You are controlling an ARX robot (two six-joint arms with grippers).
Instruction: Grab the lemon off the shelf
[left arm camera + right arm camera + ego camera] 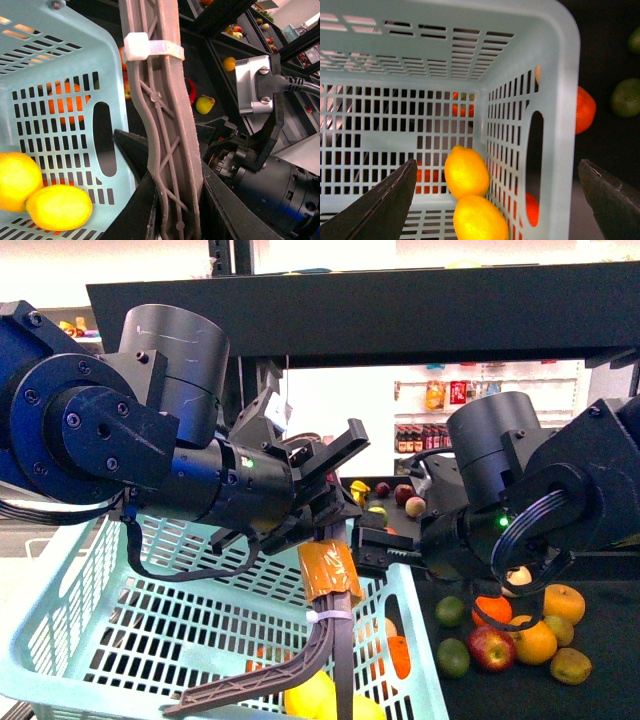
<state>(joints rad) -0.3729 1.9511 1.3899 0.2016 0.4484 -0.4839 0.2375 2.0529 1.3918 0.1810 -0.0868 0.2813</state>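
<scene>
Down at 6 o'clock in your front view, two lemons [312, 695] lie touching each other near the right wall of the pale teal basket [418, 650], so the task's fruit is off the shelf [605, 695] and in the basket. The right gripper [497, 165] hangs over that corner with its jaws spread wide and nothing between them. I judge you are at the end of a drop-off, not a grasp. I cannot tell whether the left gripper [332, 670] has its jaws spread or pressed together: one ribbed finger [167, 150] with a white zip tie [152, 47] fills its own view and points down into the basket. If more lemons are wanted, your next move is to lift the right arm clear of the basket rim and swing it to 4 o'clock, where limes [451, 612], a red apple [490, 648] and oranges [536, 642] lie on the black tier. I see no plain yellow lemon in that pile, so look before you reach. The right wrist view looks straight down on both lemons and the jaw gap, which the front view hides behind the arms. The left wrist view and the front view show a small yellow fruit [205, 105] on a farther tier, too small to name.
</scene>
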